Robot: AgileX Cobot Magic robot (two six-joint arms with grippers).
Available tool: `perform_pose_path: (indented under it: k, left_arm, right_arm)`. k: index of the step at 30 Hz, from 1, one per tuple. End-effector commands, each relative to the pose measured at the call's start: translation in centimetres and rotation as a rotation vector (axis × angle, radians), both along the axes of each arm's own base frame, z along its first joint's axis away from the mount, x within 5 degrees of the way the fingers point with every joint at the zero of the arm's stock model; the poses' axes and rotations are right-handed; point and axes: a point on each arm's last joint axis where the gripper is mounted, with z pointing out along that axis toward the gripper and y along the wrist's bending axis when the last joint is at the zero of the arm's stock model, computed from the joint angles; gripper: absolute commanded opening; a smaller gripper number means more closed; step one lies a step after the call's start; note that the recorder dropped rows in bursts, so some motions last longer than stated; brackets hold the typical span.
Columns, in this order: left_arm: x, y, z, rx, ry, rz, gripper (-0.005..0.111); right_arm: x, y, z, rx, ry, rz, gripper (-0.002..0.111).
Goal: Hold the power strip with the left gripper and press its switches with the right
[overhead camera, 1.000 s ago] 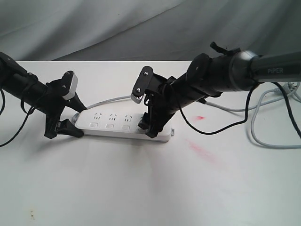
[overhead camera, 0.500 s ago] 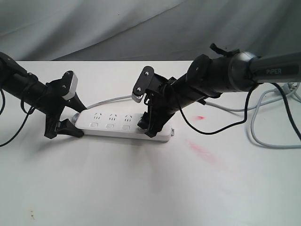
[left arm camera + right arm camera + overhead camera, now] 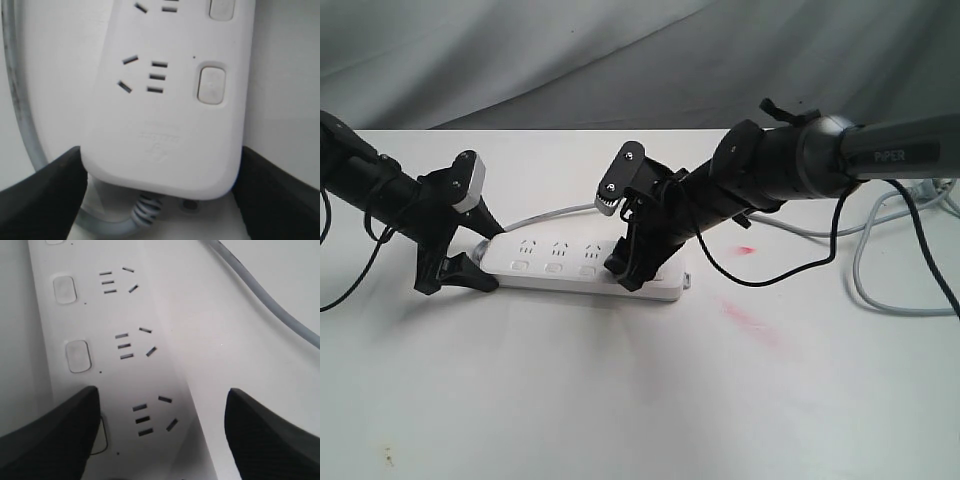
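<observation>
Only close-up: fingertip over a switch.

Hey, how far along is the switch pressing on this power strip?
Done: the left gripper grips the power strip at its cord end. In hand: the right gripper is open, one finger down at a switch near the far end. Left: the other switches; whether any was already pressed doesn't show.

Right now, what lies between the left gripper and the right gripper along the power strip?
In the exterior view, the stretch of power strip between the left gripper and right gripper shows three socket sets, each with its switch; nothing covers them.
</observation>
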Motion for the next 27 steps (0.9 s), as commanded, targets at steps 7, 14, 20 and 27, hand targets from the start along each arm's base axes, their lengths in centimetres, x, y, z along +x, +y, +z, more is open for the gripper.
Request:
perform_pose_path:
  k: [7,14,20,27]
  left_arm:
    - [-0.2,0.1,-0.3,0.032,0.007,-0.025,0.065]
    - [-0.2,0.1,-0.3,0.032,0.007,-0.025,0.065]
    - [-0.2,0.1,-0.3,0.031,0.008,-0.024,0.065]
    - [-0.2,0.1,-0.3,0.031,0.008,-0.024,0.065]
  right_arm:
    - [-1.1,-1.7,-3.1,-0.093,0.092,0.057,0.066]
    - [-1.3,-1.8,-3.5,-0.105,0.085,0.064,0.066]
    - [-1.1,-1.8,-3.0,-0.098,0.05,0.05,0.066]
    - [-0.3,0.1,1.9,-0.021,-0.057,0.087,0.066]
